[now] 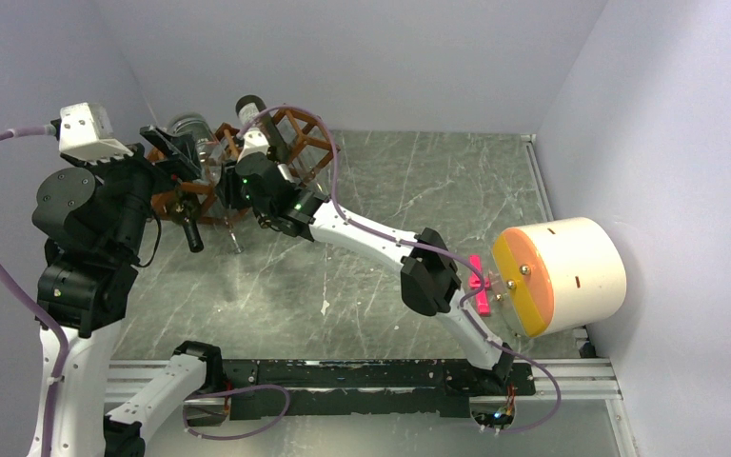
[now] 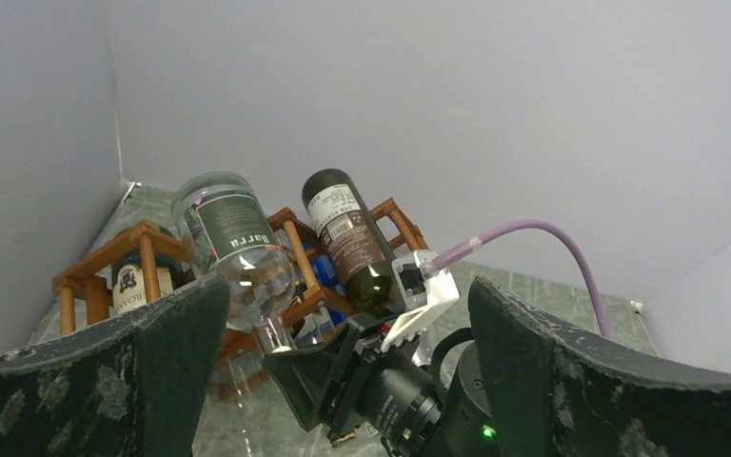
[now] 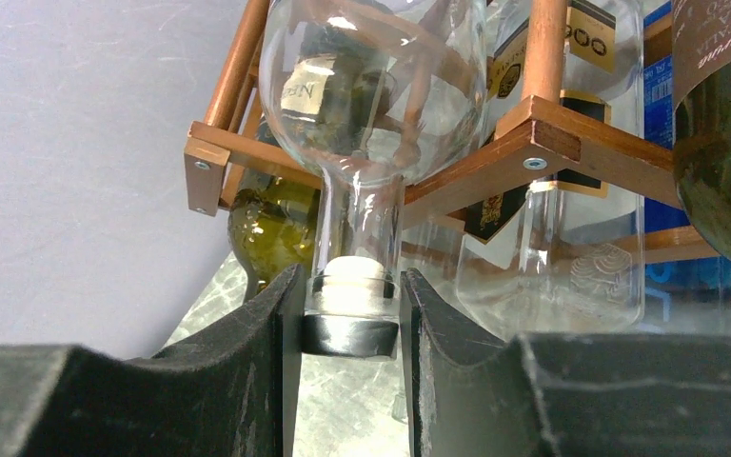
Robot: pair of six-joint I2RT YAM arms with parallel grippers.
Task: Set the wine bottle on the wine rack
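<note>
Seating step: judged late. The bottle's body already lies on the rack, but its neck is not yet let go.
Left hand (image 2: 347, 295): wide open and empty. It hangs at the rack's near-left side with its black fingers aimed at the lattice, touching nothing.
Wine rack (image 1: 302, 133): reddish-brown wooden lattice of thin bars with open diamond cells. It stands in the far-left corner of the grey-green marbled table (image 1: 390, 190).
Wine bottle (image 2: 233, 238): clear glass, dark label, black cap. The body rests in an upper notch of the rack.
Long axis: base high and toward the far wall, neck slanting down toward the near side, straight into the right hand.
Neighbours: a dark glass bottle (image 2: 347, 238) with a white label lies just to its right at the same tilt. A green glass bottle (image 3: 276, 219) and a clear square bottle (image 3: 571, 257) sit in the lower cells.
Right hand (image 3: 350, 286): closed on the neck of the wine bottle just above the cap, one finger on each side. This is the nearer arm, and the only one in contact.
Coming move (judgement): part the fingers and back out along the neck's line, toward the near side.
In the way: the dark glass bottle is close on the right, so sideways drift risks a knock. The right wrist also sits in front of the left hand's gap.
Far right: a cream cylinder (image 1: 571, 271) with an orange face, well apart and no obstruction.
</note>
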